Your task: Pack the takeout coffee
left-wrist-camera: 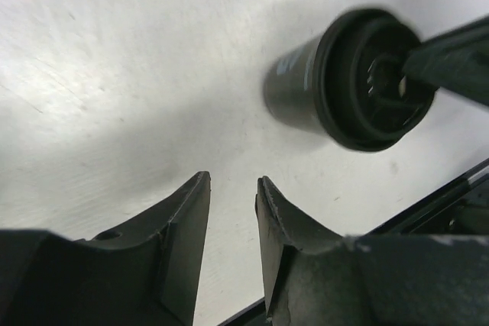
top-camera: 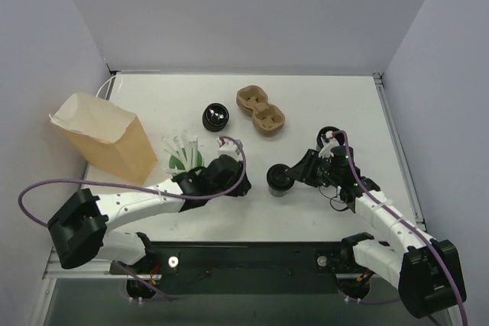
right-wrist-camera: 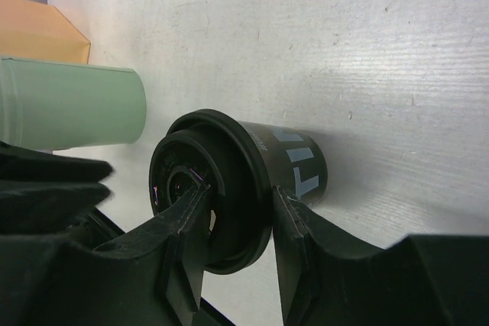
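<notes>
The takeout coffee [top-camera: 279, 182], a short black cup with a black lid, stands on the table right of centre. My right gripper [top-camera: 286, 176] is partly open at its lid. In the right wrist view one finger is at the lid of the takeout coffee [right-wrist-camera: 294, 169] and the other is at the wall just under the rim, with the right gripper [right-wrist-camera: 241, 200] around the lid edge. My left gripper [top-camera: 246, 183] hovers just left of the cup. In the left wrist view the left gripper [left-wrist-camera: 231, 181] is open over bare table, with the takeout coffee [left-wrist-camera: 344, 82] a short way beyond it.
A green cup [top-camera: 183, 155] with white straws stands beside the left arm, and a brown paper bag [top-camera: 103, 139] stands open at the left. A lidless black cup [top-camera: 216, 117] and a cardboard cup carrier [top-camera: 260, 110] sit farther back. Another small black object [top-camera: 328, 134] lies by the right wrist.
</notes>
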`<state>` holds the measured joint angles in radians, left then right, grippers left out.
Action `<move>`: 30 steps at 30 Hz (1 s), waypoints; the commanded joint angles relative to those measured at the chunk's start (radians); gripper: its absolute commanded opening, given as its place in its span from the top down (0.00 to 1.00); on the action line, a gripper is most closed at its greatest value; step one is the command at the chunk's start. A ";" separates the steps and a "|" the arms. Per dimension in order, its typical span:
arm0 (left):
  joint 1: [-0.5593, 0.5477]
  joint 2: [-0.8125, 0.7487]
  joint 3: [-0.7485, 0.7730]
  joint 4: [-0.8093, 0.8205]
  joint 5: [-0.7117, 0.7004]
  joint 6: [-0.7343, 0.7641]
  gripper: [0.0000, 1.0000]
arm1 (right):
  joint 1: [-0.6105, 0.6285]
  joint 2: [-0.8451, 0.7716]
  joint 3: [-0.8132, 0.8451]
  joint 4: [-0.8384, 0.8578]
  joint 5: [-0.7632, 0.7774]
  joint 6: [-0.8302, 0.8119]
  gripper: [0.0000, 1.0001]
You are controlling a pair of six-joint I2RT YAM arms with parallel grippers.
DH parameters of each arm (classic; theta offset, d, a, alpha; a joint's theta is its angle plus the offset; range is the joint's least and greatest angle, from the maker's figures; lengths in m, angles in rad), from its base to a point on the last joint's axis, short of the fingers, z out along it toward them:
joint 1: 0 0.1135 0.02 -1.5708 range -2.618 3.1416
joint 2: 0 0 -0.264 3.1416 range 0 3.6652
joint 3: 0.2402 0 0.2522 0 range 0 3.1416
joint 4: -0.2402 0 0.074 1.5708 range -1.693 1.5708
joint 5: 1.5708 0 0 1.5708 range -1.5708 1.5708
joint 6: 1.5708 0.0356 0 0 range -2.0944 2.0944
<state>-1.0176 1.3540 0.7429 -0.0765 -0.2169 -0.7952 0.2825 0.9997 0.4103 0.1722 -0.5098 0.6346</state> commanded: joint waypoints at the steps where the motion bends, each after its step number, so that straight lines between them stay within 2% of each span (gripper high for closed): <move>1: 0.098 -0.130 0.182 -0.282 0.063 0.122 0.58 | 0.003 0.002 -0.005 -0.275 0.057 -0.055 0.65; 5: 0.125 -0.179 0.251 -0.365 0.102 0.175 0.51 | 0.001 -0.025 0.025 -0.301 0.022 -0.029 0.49; 11: 0.129 -0.242 0.308 -0.420 0.175 0.224 0.29 | 0.000 -0.101 0.129 -0.388 0.020 -0.012 0.29; 13: 0.128 -0.251 0.328 -0.437 0.217 0.244 0.15 | 0.000 -0.122 0.172 -0.468 0.060 -0.026 0.26; 16: 0.128 -0.271 0.361 -0.476 0.252 0.292 0.05 | 0.000 -0.142 0.246 -0.571 0.115 -0.064 0.22; 21: 0.126 -0.331 0.356 -0.557 0.284 0.340 0.03 | 0.070 -0.167 0.352 -0.680 0.226 -0.163 0.20; 25: 0.128 -0.491 0.230 -0.545 0.327 0.309 0.03 | 0.171 -0.138 0.416 -0.752 0.369 -0.206 0.18; 26: 0.126 -0.522 0.213 -0.546 0.329 0.301 0.03 | 0.197 -0.135 0.424 -0.752 0.385 -0.211 0.14; 30: 0.128 -0.663 0.174 -0.580 0.307 0.255 0.03 | 0.322 -0.082 0.459 -0.752 0.546 -0.226 0.13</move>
<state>-0.8932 0.8013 0.9348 -0.6254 0.0780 -0.5022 0.5175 0.8711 0.8177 -0.5159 -0.1600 0.4530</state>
